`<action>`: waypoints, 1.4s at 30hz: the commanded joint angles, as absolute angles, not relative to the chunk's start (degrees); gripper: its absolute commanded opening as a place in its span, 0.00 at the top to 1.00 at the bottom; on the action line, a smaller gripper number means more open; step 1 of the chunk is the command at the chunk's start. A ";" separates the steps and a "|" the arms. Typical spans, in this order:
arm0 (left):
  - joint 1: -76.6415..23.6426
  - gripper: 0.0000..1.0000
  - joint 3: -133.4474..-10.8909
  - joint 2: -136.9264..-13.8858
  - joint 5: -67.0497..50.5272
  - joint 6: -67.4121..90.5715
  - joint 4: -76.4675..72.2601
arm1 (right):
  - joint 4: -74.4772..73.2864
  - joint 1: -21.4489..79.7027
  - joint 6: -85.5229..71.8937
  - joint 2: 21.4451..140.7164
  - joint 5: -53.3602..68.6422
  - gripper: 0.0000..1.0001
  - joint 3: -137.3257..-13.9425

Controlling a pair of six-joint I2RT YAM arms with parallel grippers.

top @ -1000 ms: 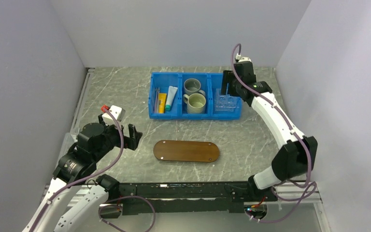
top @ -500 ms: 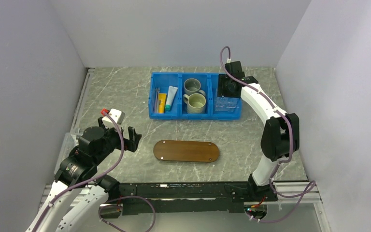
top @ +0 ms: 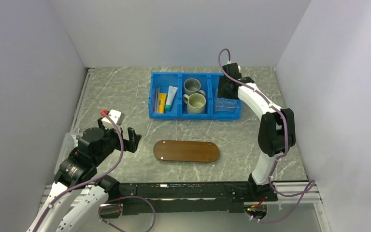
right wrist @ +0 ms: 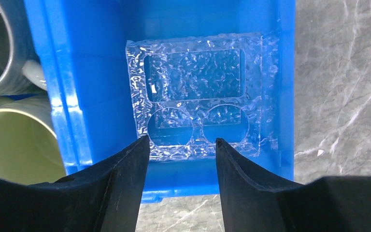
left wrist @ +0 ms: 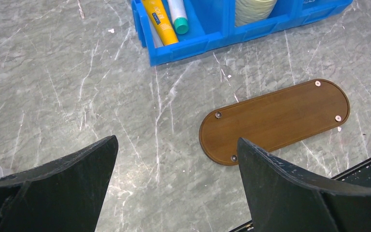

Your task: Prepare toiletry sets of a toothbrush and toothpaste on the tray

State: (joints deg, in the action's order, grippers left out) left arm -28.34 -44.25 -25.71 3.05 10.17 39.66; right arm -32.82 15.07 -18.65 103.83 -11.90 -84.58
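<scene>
Aiming half-open right gripper (right wrist: 182, 145) at clear holder (right wrist: 195, 82) inside blue bin (right wrist: 67, 96), likely to grab; with wide-open left gripper (left wrist: 176, 142) idle in front of bin.

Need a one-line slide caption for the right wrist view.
Right gripper, jaws apart, over the clear holder in an end compartment of the blue bin; two mugs sit next door.

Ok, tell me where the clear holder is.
In the top view the clear holder lies in the right-hand compartment of the blue bin, next to the mugs, under the right gripper.
</scene>
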 commanded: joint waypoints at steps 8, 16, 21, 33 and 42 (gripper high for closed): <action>-28.46 0.01 -44.38 -26.37 2.67 10.09 36.93 | -29.24 13.71 -21.46 106.57 -15.40 0.49 -84.46; -28.47 0.01 -44.42 -26.94 2.79 10.00 36.79 | -28.21 12.84 -21.44 108.48 -14.04 0.54 -84.53; -28.34 0.01 -44.43 -26.99 2.96 9.93 36.89 | -27.98 12.84 -21.35 109.33 -13.37 0.59 -84.76; -28.30 0.01 -44.43 -26.82 3.43 10.01 36.91 | -28.63 12.94 -21.40 107.24 -11.96 0.91 -84.90; -28.29 0.01 -44.32 -26.07 4.35 10.11 37.23 | -32.80 13.44 -19.56 103.14 -15.07 1.00 -89.76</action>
